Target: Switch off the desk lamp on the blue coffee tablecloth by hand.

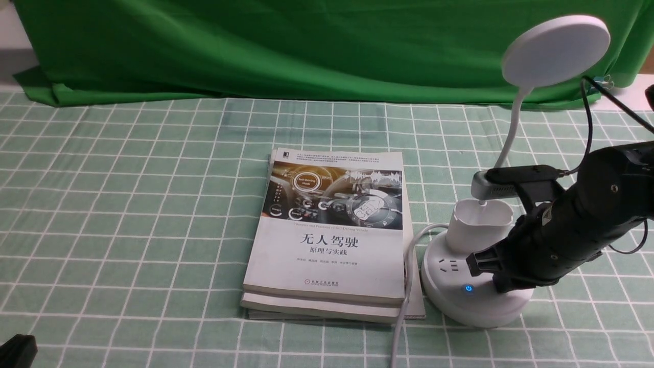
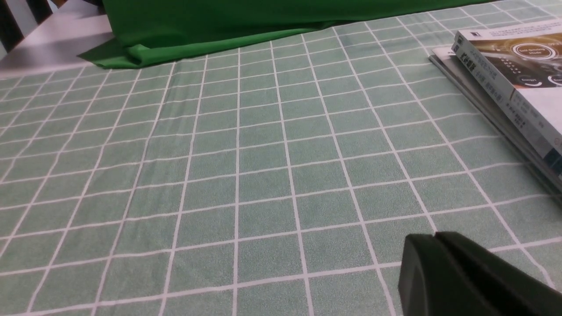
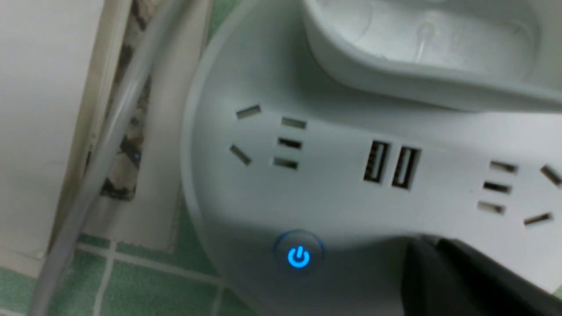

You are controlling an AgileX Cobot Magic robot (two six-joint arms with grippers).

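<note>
The white desk lamp stands at the right on the checked blue coffee tablecloth (image 1: 153, 204), with its disc head (image 1: 556, 50) raised on a thin neck above a cup (image 1: 480, 225) and a round base (image 1: 449, 301). A button (image 1: 468, 289) on the base glows blue. My right hand (image 1: 577, 225) reaches down over the base. Its gripper (image 1: 503, 287) is shut, with nothing in it, and its tip rests against the base just right of the glowing button (image 3: 298, 256). In the right wrist view that gripper (image 3: 432, 243) sits below the sockets and USB ports (image 3: 390, 164). My left gripper (image 2: 434, 238), shut and empty, hovers low over the cloth (image 2: 219, 153).
A stack of books (image 1: 332, 230) lies just left of the lamp base, with the lamp's white cable (image 1: 409, 271) running between them toward the front edge. A dark green backdrop cloth (image 1: 255, 46) hangs at the back. The left gripper (image 1: 15, 351) shows at the near left corner.
</note>
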